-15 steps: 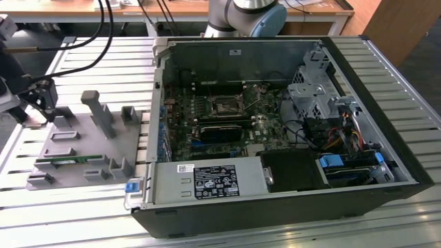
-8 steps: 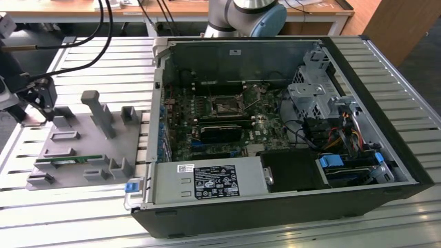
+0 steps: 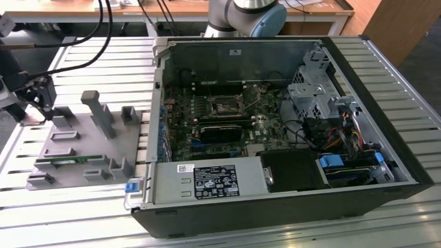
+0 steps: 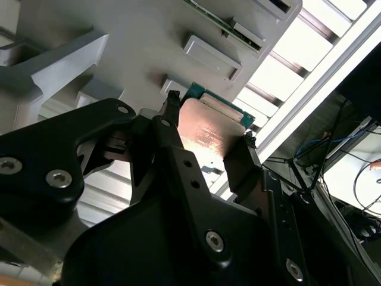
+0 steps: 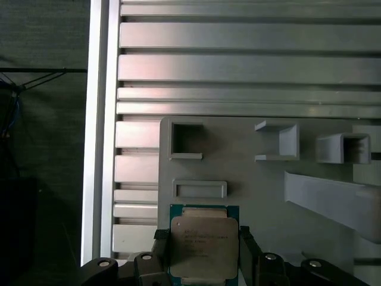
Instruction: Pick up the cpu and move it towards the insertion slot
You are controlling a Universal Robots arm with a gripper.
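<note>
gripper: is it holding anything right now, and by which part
The cpu: the gripper pinches it by two opposite side edges, metal face left bare.

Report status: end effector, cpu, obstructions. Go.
The end effector shut on the cpu, above the grey tray. The insertion slot apart, inside the computer case. Its wall stands between.

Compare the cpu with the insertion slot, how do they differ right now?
The cpu shows a pale silvery metal face over a green edge; the insertion slot is a dark square in a silver frame. The cpu is clamped between the fingers of the gripper over the grey tray; the insertion slot sits on the green circuit board inside the open computer case. Both are small and square.
</note>
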